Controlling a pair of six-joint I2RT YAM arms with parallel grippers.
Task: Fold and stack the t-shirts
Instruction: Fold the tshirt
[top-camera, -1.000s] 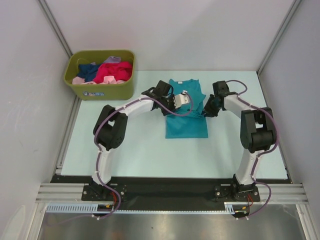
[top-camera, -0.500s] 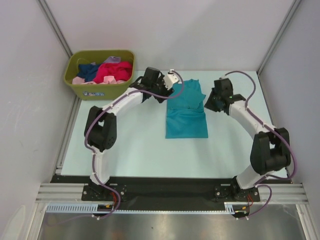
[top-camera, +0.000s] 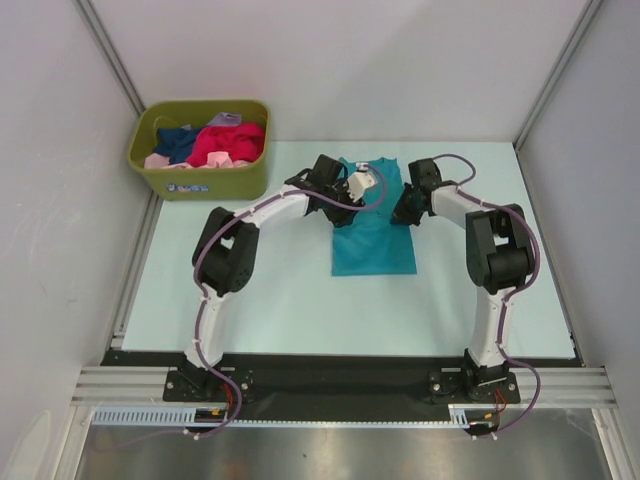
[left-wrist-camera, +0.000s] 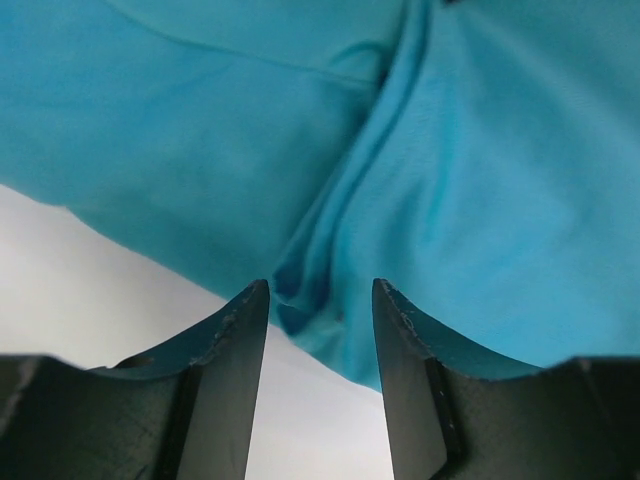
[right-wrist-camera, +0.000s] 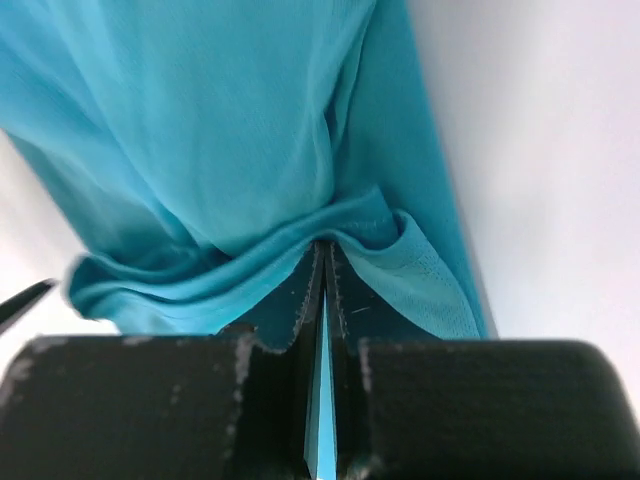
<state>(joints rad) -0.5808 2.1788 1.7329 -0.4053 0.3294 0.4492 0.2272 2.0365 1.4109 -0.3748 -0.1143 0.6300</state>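
Observation:
A teal-blue t-shirt (top-camera: 375, 245) lies partly folded mid-table, its collar end toward the back. My left gripper (top-camera: 362, 187) hovers at its upper left. In the left wrist view that gripper (left-wrist-camera: 318, 300) stands open, and a bunched fold of the teal cloth (left-wrist-camera: 480, 180) reaches just between the fingertips, unclamped. My right gripper (top-camera: 402, 210) sits at the shirt's right edge. The right wrist view shows it (right-wrist-camera: 325, 250) shut on a pinched ridge of the teal fabric (right-wrist-camera: 220, 120). More t-shirts, magenta-red (top-camera: 228, 140), navy (top-camera: 178, 140) and pale pink (top-camera: 158, 160), lie heaped in the bin.
The olive-green bin (top-camera: 200, 180) stands at the back left corner of the pale table (top-camera: 250, 290). Grey walls close in the left, right and back sides. Both arms arch inward over the table's far half.
The left gripper let go of the shirt, swung back toward the bin, then returned open to the upper left edge. The right gripper shifted left and closed on the right edge.

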